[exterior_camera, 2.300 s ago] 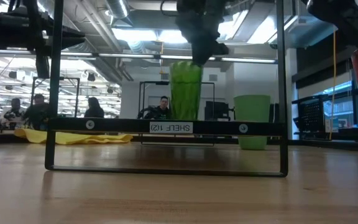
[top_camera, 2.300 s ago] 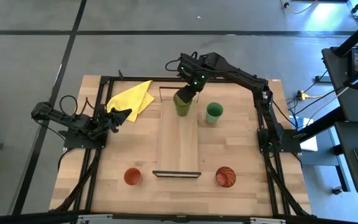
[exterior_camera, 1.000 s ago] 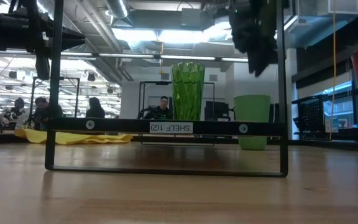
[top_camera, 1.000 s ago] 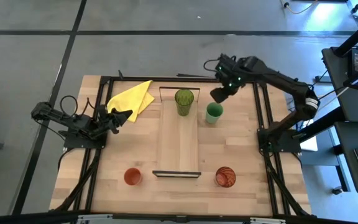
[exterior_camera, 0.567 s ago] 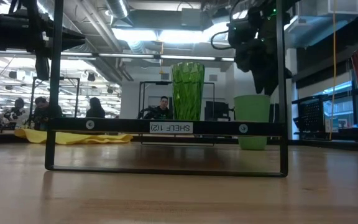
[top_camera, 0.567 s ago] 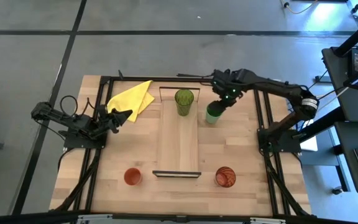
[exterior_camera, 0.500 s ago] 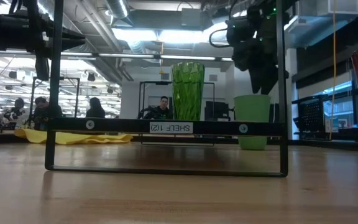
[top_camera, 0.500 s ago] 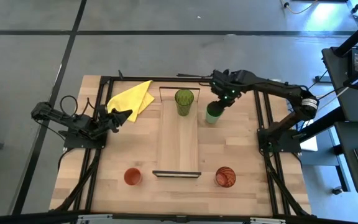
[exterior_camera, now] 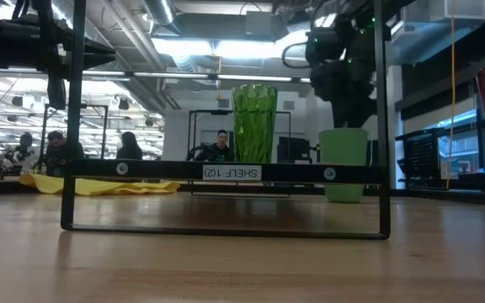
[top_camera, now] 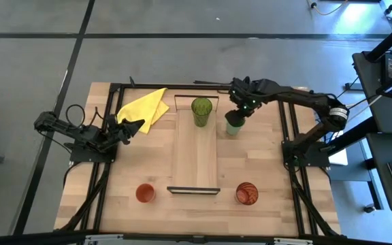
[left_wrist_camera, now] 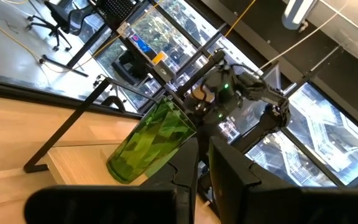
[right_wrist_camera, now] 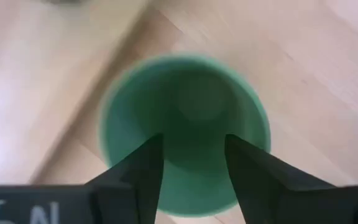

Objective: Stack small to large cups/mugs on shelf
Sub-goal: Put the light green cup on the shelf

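The tall olive-green tumbler (top_camera: 201,109) stands upright on the far end of the light-wood shelf (top_camera: 196,160); it also shows in the low view (exterior_camera: 253,122) and the left wrist view (left_wrist_camera: 154,140). The bright green cup (top_camera: 233,128) stands on the table to the shelf's right. My right gripper (top_camera: 235,117) is open just above it, pointing down, with both fingers over the cup's mouth (right_wrist_camera: 185,124). The orange-red cup (top_camera: 145,193) and the red-brown ribbed cup (top_camera: 246,193) stand near the front edge. My left gripper (top_camera: 136,126) is shut, waiting at the left.
A yellow cloth (top_camera: 145,107) lies at the far left of the table, just beyond my left gripper. The black frame of the table (top_camera: 286,129) runs along the right of the green cup. The shelf's near dark bracket (exterior_camera: 226,172) crosses the low view.
My right gripper, away from the olive-green tumbler that stays upright on the shelf, has moved toward the table's near edge and to the right, and come down over the bright green cup's mouth. The cups have not moved.
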Available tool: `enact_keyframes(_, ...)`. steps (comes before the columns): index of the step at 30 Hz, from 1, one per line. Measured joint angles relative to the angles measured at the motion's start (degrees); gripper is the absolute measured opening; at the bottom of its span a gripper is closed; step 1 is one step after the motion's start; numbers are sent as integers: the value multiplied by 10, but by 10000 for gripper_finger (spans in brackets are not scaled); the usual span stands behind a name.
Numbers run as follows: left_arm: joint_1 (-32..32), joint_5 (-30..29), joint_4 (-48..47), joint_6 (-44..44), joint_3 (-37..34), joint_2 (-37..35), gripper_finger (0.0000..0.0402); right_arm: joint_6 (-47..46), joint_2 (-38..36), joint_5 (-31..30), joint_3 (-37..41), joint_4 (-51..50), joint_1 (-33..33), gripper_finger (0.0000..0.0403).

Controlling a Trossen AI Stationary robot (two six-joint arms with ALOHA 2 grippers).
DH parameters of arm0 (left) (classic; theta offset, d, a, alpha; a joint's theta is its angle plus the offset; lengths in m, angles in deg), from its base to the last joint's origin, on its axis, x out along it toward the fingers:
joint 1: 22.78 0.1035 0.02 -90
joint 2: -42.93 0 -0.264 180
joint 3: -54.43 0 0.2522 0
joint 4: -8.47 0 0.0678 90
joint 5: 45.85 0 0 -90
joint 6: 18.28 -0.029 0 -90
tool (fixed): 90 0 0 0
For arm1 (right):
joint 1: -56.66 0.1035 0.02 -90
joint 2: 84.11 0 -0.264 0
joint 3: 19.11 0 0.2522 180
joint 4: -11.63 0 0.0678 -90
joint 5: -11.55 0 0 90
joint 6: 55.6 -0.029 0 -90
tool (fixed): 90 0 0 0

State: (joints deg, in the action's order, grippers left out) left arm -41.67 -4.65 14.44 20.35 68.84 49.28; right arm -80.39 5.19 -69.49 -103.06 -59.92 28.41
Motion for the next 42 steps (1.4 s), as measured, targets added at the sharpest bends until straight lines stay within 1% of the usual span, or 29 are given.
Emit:
enact_keyframes(6, 0, 0, 0, 0, 0, 0, 35, 7, 0, 11, -57, -5, 0, 173)
enact_keyframes(7, 0, 0, 0, 0, 0, 0, 35, 12, 0, -1, -69, -13, 0, 173)
enact_keyframes(9, 0, 0, 0, 0, 0, 0, 35, 27, 0, -44, -85, -30, 0, 173)
enact_keyframes(11, 0, 0, 0, 0, 0, 0, 35, 38, 0, -65, -88, -48, -6, 173)
enact_keyframes(16, 0, 0, -2, -1, 0, 0, 35, 43, 3, -65, -59, -86, -26, 173)
enact_keyframes(25, 0, 0, -9, -1, 0, 0, 35, 41, 3, -56, -24, -58, -26, 173)
enact_keyframes(30, 0, 0, -9, 0, 0, 0, 35, 27, 3, -30, 7, -32, -26, 173)
enact_keyframes(34, 0, 0, -9, 0, 0, 0, 35, 23, 3, -28, 21, -31, -26, 170)
enact_keyframes(36, 0, 0, -9, 0, 0, 0, 35, 21, 3, -28, 18, -32, -26, 161)
enact_keyframes(38, 0, 0, -9, 0, 0, 0, 35, 19, 3, -28, 9, -30, -26, 143)
enact_keyframes(42, 0, 0, -9, 0, 0, 0, 35, 14, 3, -29, 1, -28, -21, 82)
